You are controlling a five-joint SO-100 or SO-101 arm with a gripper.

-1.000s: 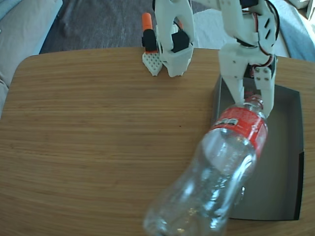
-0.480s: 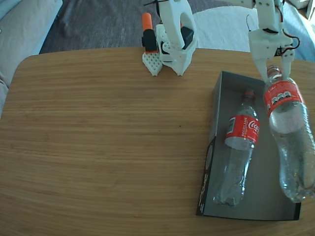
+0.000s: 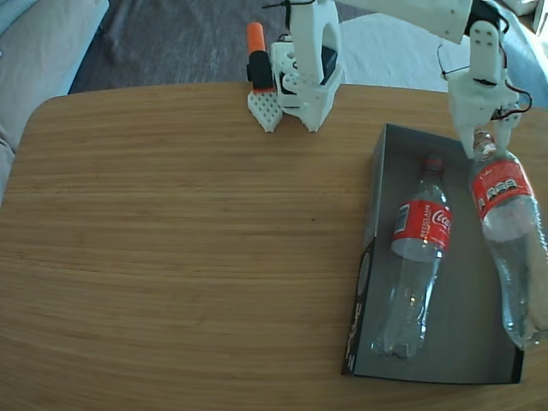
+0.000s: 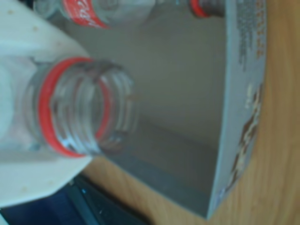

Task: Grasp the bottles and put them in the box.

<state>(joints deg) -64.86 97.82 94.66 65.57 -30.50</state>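
One bottle is hanging by its neck from the jaws, which are pinching it just under the open red-ringed mouth; its body is slanting down over the box, along the wall nearest the jaws. The second bottle is lying inside the box, beside the held one. The box is sitting on the wooden tabletop.

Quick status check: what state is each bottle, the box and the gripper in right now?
Bottle in the box: lying flat on the box floor, uncapped, empty.
Held bottle: gripped at the neck, uncapped, body over the box's right side.
Box: open-topped, holding one bottle.
Gripper: shut on the held bottle's neck.
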